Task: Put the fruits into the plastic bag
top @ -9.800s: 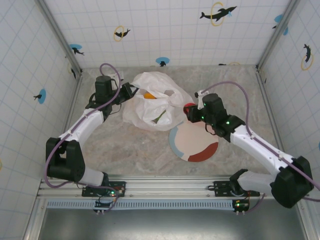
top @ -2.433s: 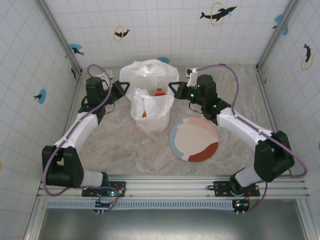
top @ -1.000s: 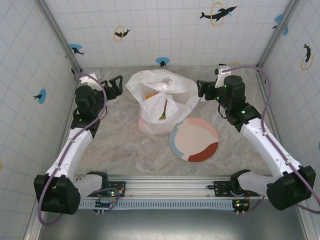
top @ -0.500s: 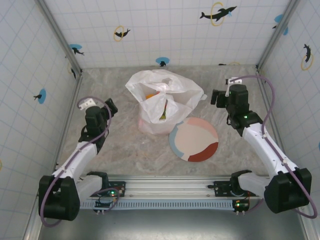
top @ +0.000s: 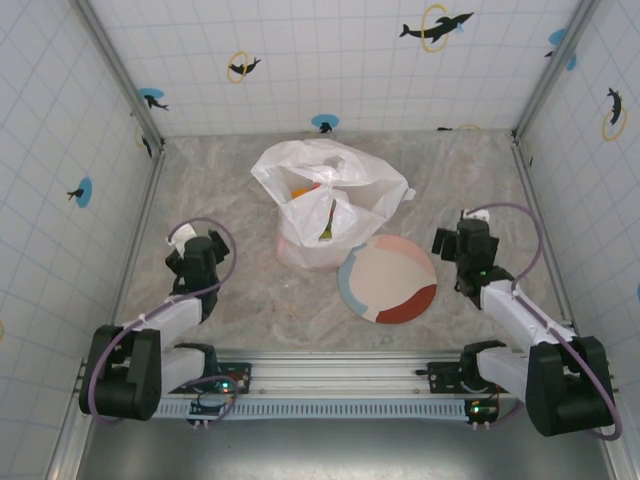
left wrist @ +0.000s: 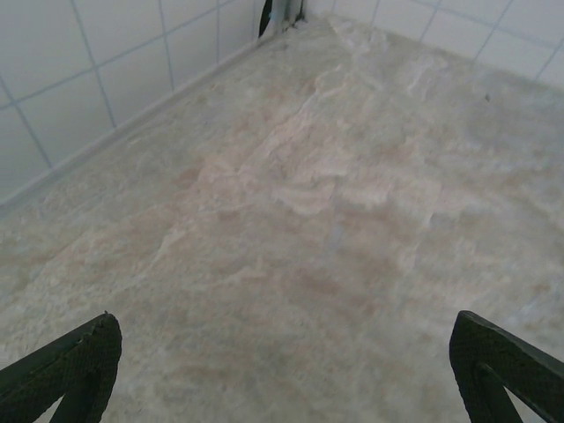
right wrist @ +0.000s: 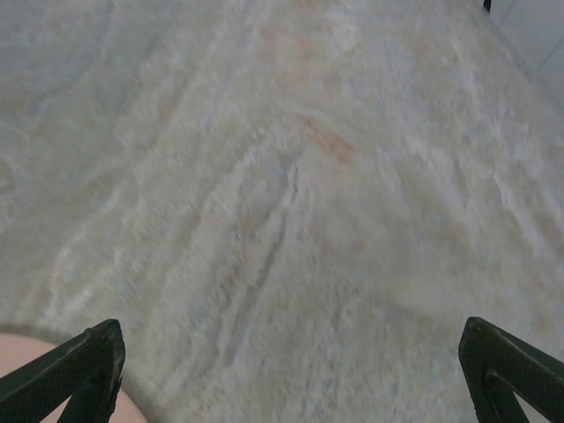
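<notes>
Saw fruits inside bag, plate bare, so looked finished. Found left tool and right tool gaping wide, empty, low over bench, nothing left to carry.

Enclosure, fixed fittings:
- Bench: marbled beige-grey stone-look top, matt, evenly lit, no hard shadows.
- Back wall, left wall, right wall: white panels with a thin grey grid.
- Wall decals: black dolphin in a yellow ring; smaller dolphins on blue discs, e.g..
- Two grey metal corner posts.
- Aluminium rail along the near edge; dark grey surface below it.
</notes>
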